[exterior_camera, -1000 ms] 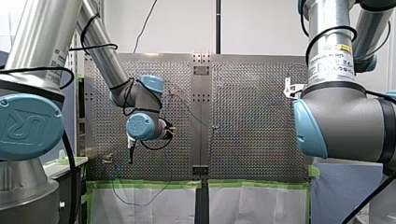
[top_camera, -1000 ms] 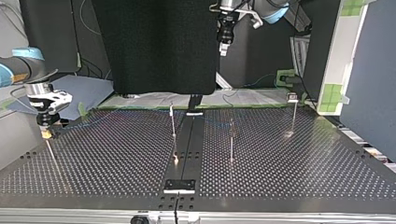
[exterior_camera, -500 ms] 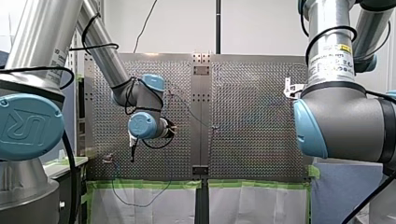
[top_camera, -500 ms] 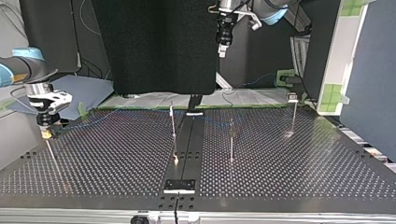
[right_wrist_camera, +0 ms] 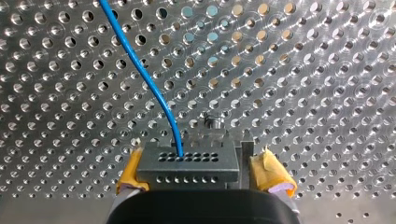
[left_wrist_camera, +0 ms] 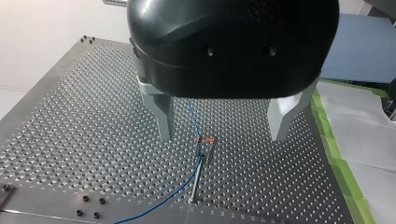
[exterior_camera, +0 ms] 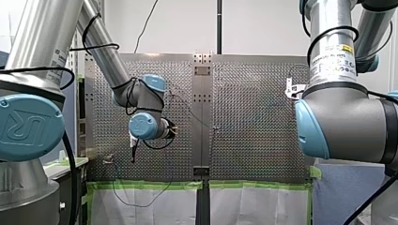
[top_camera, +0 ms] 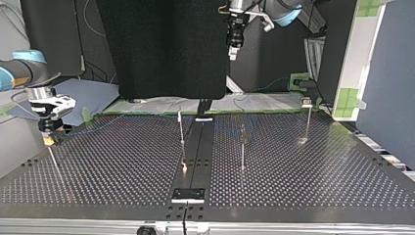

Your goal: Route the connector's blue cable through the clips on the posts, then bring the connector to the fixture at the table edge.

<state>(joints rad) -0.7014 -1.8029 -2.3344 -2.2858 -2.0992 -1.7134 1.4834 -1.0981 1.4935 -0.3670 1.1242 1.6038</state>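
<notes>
While my right gripper [right_wrist_camera: 203,176] clamps its yellow pads [right_wrist_camera: 273,173] on the sides of the boxy grey connector [right_wrist_camera: 187,161], over the shiny perforated metal table [right_wrist_camera: 303,70] at the top view's left, the thin blue cable [right_wrist_camera: 144,79] curves out of the connector's hole-dotted face. My left gripper [left_wrist_camera: 222,136] hangs with pale tapered fingers [left_wrist_camera: 163,116] spread wide over a slim metal post [left_wrist_camera: 198,175], the cable running past its clip [left_wrist_camera: 205,140]

Cable [right_wrist_camera: 144,79] was bright blue, connector [right_wrist_camera: 189,163] dark grey with two rows of little holes, pads [right_wrist_camera: 272,173] on my right gripper [right_wrist_camera: 201,173] yellow. Table [right_wrist_camera: 317,70] was shiny silver, dotted all over with holes, green tape [exterior_camera: 150,184] along its edge, my left gripper [left_wrist_camera: 222,136] glossy black
</notes>
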